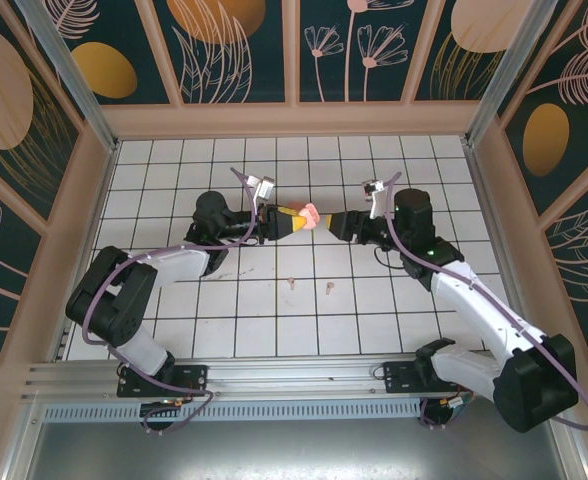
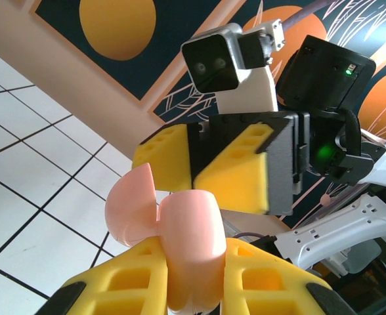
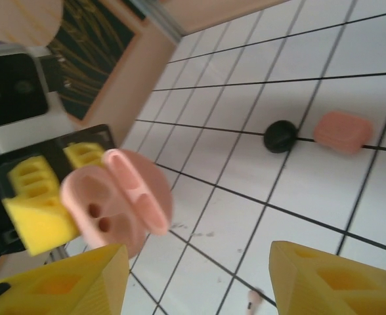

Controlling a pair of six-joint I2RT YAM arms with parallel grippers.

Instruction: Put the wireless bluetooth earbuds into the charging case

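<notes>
Left pincer [image 2: 193, 285] clenched on open pink case [image 2: 188, 226], right pincer [image 3: 196, 275] released just beside, open tiles [image 1: 274, 330] beneath

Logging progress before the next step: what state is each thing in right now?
Peach charging case: lid open, sockets empty, held above the tiles.
Left fingers: shut on the peach charging case.
Right fingers: open, empty.
Black case: looks closed, on the tiles.
Pink case: closed, on the tiles.
Two earbuds: loose on the tiles.
</notes>
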